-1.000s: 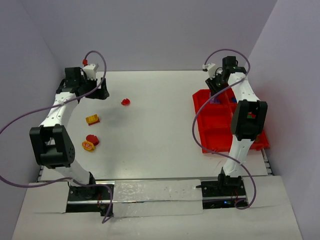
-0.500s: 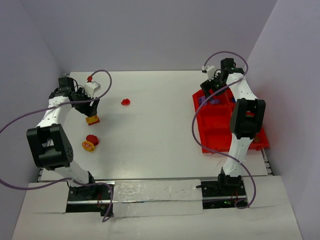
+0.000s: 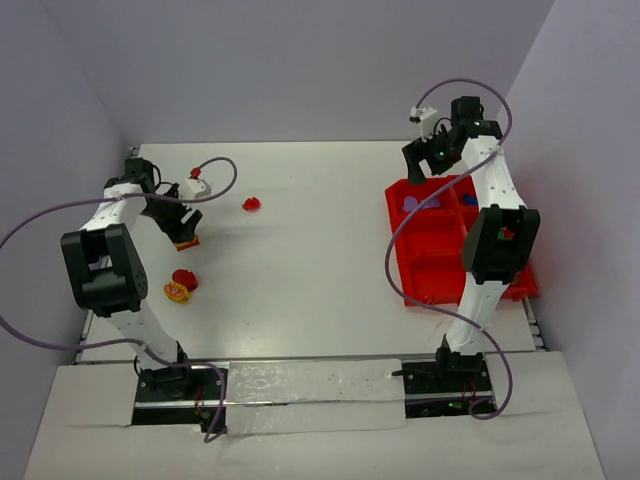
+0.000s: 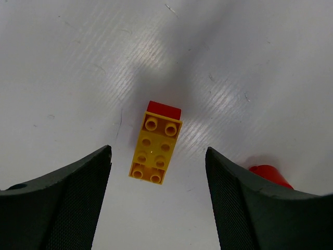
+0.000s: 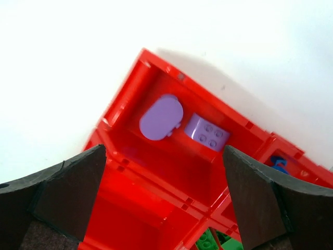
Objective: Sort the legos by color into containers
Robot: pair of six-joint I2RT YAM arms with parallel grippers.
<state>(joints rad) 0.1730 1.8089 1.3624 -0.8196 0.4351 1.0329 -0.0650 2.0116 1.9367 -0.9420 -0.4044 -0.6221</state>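
Observation:
A yellow lego with a red bit at its far end lies flat on the white table. My left gripper hovers open just short of it, and the brick lies ahead of the fingertips, untouched. From above, the left gripper stands right over that yellow lego. My right gripper hangs open and empty over the red containers tray. Two purple legos lie in its far-left compartment. From above, the right gripper is over the tray's far-left corner.
A red lego lies mid-table towards the back. A red piece and an orange one sit near the left arm. Another red piece peeks out behind my left gripper's right finger. Green legos and a blue one lie in neighbouring compartments.
My left gripper has swung from the back of the table down over the yellow lego. My right gripper has drawn up and back from the tray's far-left compartment.

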